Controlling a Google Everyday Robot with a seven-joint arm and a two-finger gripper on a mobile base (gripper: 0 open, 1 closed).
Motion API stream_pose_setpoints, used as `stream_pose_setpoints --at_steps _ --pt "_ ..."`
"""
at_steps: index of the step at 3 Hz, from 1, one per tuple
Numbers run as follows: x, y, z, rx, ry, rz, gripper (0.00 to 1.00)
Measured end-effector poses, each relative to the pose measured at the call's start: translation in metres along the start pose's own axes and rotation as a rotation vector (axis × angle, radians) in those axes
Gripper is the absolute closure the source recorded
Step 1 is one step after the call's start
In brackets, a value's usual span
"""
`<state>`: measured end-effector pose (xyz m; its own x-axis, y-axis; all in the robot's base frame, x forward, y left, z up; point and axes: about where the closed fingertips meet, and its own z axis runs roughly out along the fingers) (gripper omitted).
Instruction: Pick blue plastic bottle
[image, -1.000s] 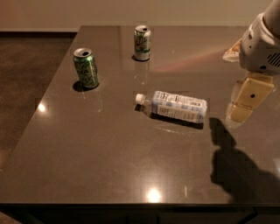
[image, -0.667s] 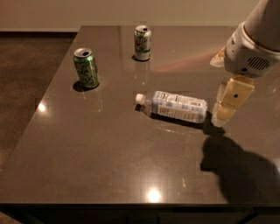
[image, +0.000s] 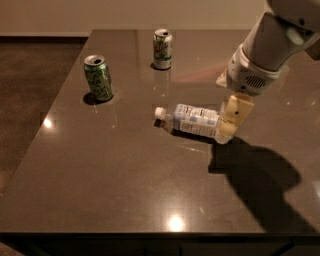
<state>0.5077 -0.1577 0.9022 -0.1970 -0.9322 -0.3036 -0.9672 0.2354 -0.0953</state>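
The blue plastic bottle lies on its side near the middle of the dark table. It is clear, with a pale blue-and-white label, and its white cap points left. My gripper hangs from the white arm that comes in from the upper right. It is low over the table at the bottle's right end, in front of the bottle's base. I cannot tell whether it touches the bottle.
A green drink can stands upright at the left. A second can stands at the back centre. The table's left edge drops to a brown floor, and its front edge is near the bottom. The arm's shadow falls at the right.
My arm and gripper have moved left and down, from well right of the bottle to its right end. The bottle and both cans have not moved.
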Motion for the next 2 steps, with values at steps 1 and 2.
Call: stream_pose_setpoints --at_steps 1,2 --pt "-0.013 -0.005 0.026 -0.024 0.011 -0.015 0.00" --pt "-0.023 -0.006 0.044 -0.066 0.019 -0.030 0.17"
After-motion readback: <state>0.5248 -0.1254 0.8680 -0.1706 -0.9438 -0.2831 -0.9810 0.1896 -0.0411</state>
